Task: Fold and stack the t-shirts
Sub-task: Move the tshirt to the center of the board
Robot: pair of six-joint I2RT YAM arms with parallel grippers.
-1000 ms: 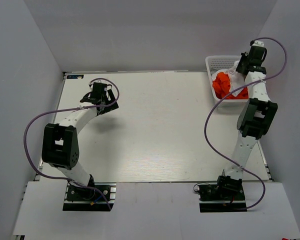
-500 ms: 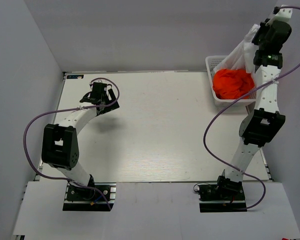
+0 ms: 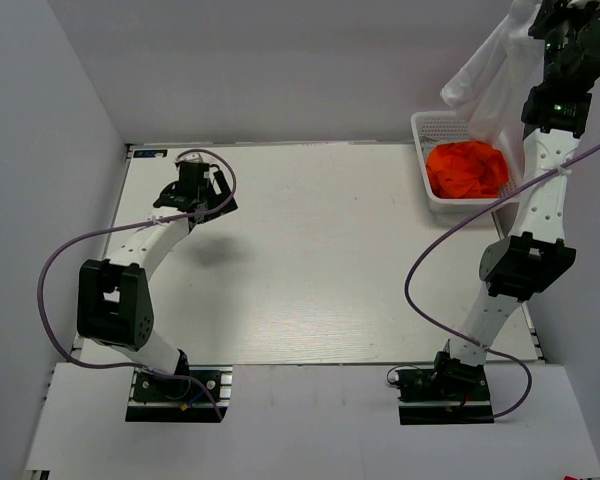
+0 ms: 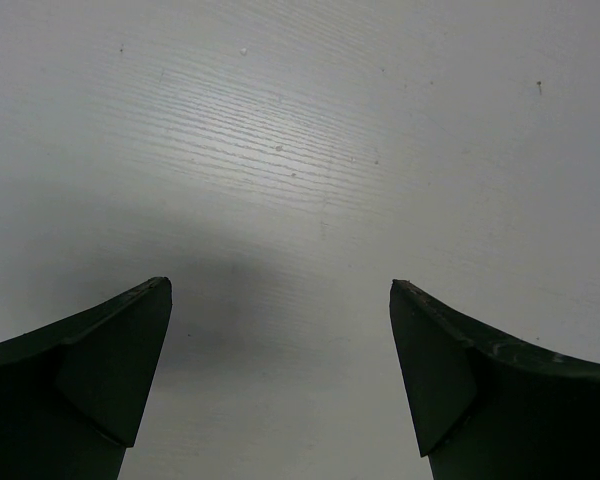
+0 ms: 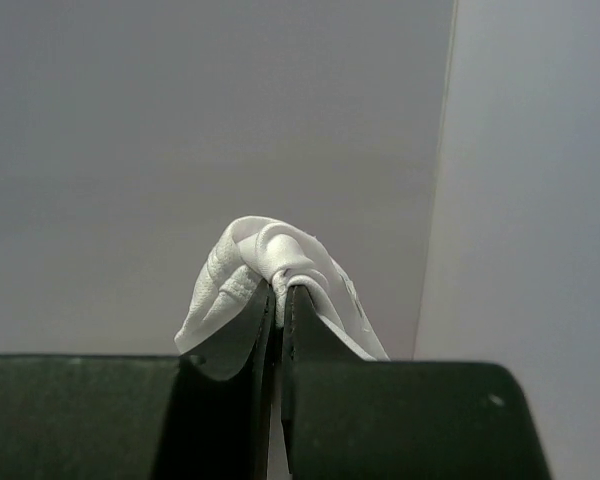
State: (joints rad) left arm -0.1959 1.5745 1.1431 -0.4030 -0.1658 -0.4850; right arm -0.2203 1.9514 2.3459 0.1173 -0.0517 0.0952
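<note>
Right claw [image 5: 281,292] pinches white t-shirt [image 3: 486,76] high over basket [image 3: 435,124] — orange t-shirts [image 3: 467,168] inside.

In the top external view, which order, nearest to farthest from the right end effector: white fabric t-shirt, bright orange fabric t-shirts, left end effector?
1. White fabric t-shirt: pinched in the right end effector, high at far right.
2. Bright orange fabric t-shirts: in the white plastic lattice basket.
3. Left end effector: open, over the table's left side.

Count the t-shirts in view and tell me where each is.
2 distinguishable: a white t-shirt hanging from the right gripper above the basket, and an orange heap in the basket that may hold several.
</note>
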